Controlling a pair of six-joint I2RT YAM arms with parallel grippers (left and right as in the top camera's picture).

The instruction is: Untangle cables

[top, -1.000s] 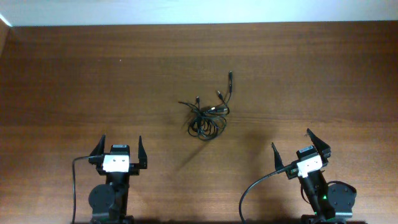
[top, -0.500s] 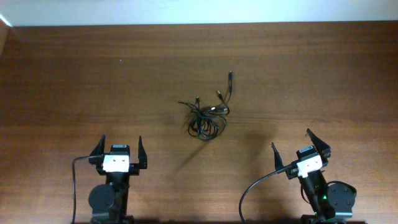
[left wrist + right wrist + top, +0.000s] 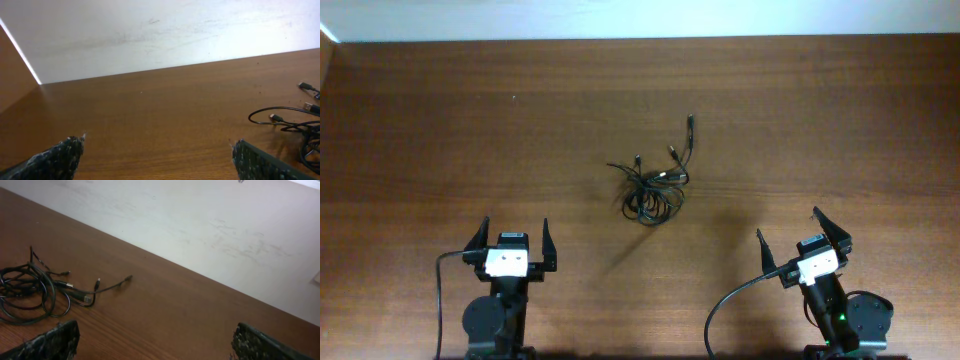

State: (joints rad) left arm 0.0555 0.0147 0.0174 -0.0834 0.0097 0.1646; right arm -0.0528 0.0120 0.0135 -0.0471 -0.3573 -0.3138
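No change since earlier: cables [image 3: 653,187] knotted mid-frame; left end effector [image 3: 514,230], right end effector [image 3: 787,226] both apart, lower frame. Untangling unstarted.

The cables [image 3: 655,178] were ringed by open table [image 3: 430,130], with straight paths left unblocked from the left gripper [image 3: 514,226] at seven o'clock and the right gripper [image 3: 787,224] at five.

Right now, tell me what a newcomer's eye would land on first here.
First, the knot of thin black cables at the middle of the brown wooden table, with loose ends splaying toward the far side. Then the left claw and right claw, both open and empty at the near edge, well short of the tangle.
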